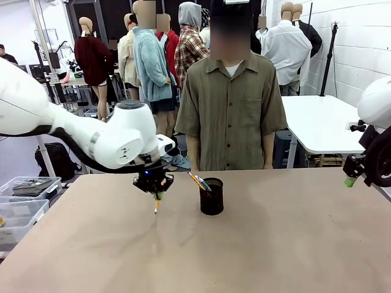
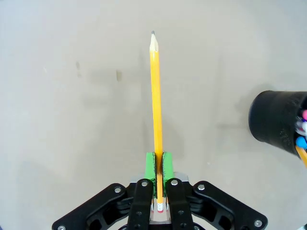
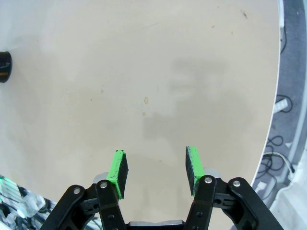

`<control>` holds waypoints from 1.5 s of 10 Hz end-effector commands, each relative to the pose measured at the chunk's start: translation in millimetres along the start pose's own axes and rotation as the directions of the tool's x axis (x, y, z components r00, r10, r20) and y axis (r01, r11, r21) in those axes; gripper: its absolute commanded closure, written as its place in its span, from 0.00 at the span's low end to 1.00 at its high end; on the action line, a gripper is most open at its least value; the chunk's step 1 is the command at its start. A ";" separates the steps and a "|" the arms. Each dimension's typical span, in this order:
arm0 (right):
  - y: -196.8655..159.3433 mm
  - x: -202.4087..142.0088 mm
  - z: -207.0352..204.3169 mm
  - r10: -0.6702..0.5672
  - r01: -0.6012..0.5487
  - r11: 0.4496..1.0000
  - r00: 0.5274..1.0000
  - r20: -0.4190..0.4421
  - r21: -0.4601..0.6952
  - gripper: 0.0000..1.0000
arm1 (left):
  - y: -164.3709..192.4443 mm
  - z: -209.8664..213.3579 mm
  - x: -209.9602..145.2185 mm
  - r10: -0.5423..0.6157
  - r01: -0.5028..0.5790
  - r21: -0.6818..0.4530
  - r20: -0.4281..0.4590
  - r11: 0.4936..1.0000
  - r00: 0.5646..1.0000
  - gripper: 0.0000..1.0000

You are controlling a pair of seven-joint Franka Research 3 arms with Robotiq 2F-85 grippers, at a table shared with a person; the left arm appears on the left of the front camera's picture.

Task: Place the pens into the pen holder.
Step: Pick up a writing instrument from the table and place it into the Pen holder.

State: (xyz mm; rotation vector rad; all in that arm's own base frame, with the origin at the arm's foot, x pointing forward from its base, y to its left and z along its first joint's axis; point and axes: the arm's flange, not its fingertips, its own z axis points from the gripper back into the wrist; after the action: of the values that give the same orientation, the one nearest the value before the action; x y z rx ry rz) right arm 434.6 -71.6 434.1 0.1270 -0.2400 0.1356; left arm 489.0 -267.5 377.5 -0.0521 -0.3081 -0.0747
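Fingers of the left gripper clamp the yellow pencil, tip down; right gripper open; pen holder edge-cropped

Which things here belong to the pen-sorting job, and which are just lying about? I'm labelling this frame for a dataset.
Part of the job:
- yellow pencil, clamped in the left gripper, tip pointing down
- pen holder, already with pens in it
- right gripper, open, holding nothing

Just lying about:
- clear plastic bins beside the table's left edge
- white table behind the person
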 end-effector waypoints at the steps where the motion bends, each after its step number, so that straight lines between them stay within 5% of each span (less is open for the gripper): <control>1: 2.1 -0.2 -2.2 -0.011 0.011 0.999 1.000 -0.005 -0.040 0.38 | 21.5 11.4 -7.6 -0.186 0.200 -0.104 0.131 0.974 0.974 1.00; 3: 2.1 -0.2 -2.2 -0.011 0.011 0.999 1.000 -0.005 -0.040 0.38 | 30.5 26.6 8.1 -0.310 0.348 -0.200 0.199 0.916 0.930 1.00; 5: 2.1 -0.2 -2.2 -0.011 0.011 0.999 1.000 -0.005 -0.040 0.38 | 34.7 37.5 23.6 -0.502 0.575 -0.324 0.284 0.751 0.817 1.00; 6: 2.1 -0.2 -2.2 -0.011 0.011 0.999 1.000 -0.005 -0.040 0.38 | 32.5 38.3 36.5 -0.330 0.405 -0.249 0.293 0.880 0.897 1.00; 7: 2.1 -0.2 -2.2 -0.011 0.011 0.999 1.000 -0.005 -0.040 0.38 | -17.2 32.3 7.0 -0.380 0.436 -0.181 0.278 0.881 0.882 1.00; 8: 2.1 -0.2 -2.2 -0.011 0.011 0.999 1.000 -0.005 -0.040 0.38 | -17.2 32.3 7.0 -0.380 0.436 -0.181 0.278 0.881 0.882 1.00; 13: 2.1 -0.2 -2.2 -0.011 0.011 0.999 1.000 -0.005 -0.040 0.38 | 0.5 51.5 31.9 -0.504 0.624 -0.184 0.440 0.759 0.743 1.00; 15: 2.1 -0.2 -2.2 -0.011 0.011 0.999 1.000 -0.005 -0.040 0.38 | 10.8 54.5 41.0 -0.586 0.740 -0.269 0.472 0.616 0.659 1.00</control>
State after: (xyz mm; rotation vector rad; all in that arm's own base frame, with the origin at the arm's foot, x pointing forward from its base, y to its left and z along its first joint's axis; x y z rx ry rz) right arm 434.7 -71.5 434.1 0.1271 -0.2401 0.1357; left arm 503.8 -288.5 451.4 -0.3335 -0.6784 -0.8329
